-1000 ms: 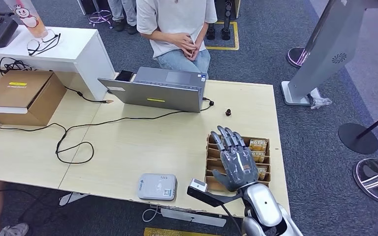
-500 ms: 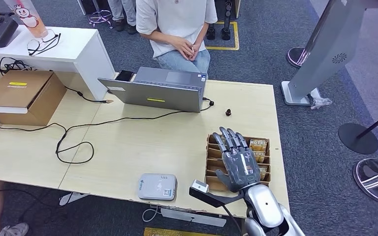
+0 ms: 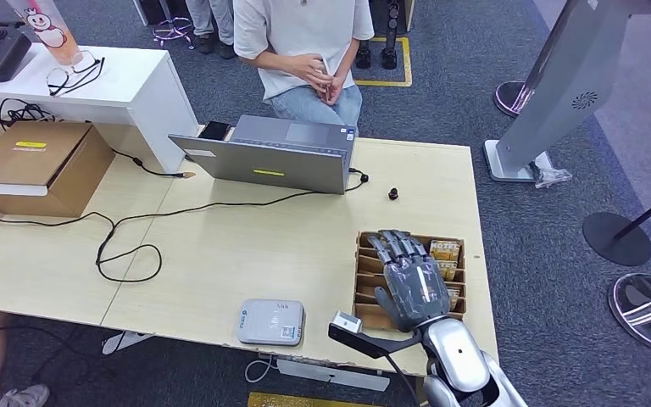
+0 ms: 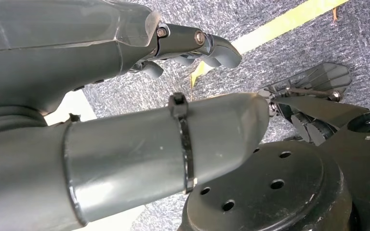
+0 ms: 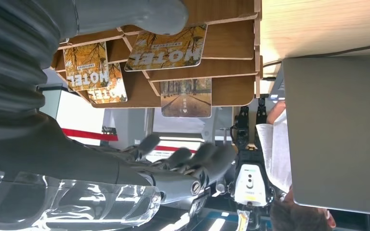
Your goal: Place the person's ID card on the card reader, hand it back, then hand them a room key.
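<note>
At the near edge of the wooden table (image 3: pixel 220 254), the right hand (image 3: pixel 408 280) is seen raised over the wooden card tray (image 3: pixel 364 292), palm down, its fingers apart and slightly bent at the tips, with nothing held in it; in the right wrist view the same hand (image 5: pixel 139 168) is shown with fingers loosely extended above the tray (image 5: pixel 221 43), no card being touched. Room key cards (image 3: pixel 445 252) printed with "HOTEL" are stood in the slots of the tray, just beyond and beside the fingertips; they are seen close up in the right wrist view (image 5: pixel 166 48). To the left of the tray, near the table's front edge, the grey card reader (image 3: pixel 270 321) is laid flat; no card can be made out on it. The left hand (image 4: pixel 192 45) is seen in its wrist view hanging over grey carpet, its fingers extended open with nothing in them. Farther across the table a black cable (image 3: pixel 127 246) is looped, and a cardboard box (image 3: pixel 42 165) is set at the far left; a grey laptop (image 3: pixel 275 157) is stood at the far edge. Beyond the table a person (image 3: pixel 305 51) in a pale shirt is seated, hands (image 3: pixel 326 80) clasped at the lap; whether the ID card is held there cannot be told.
</note>
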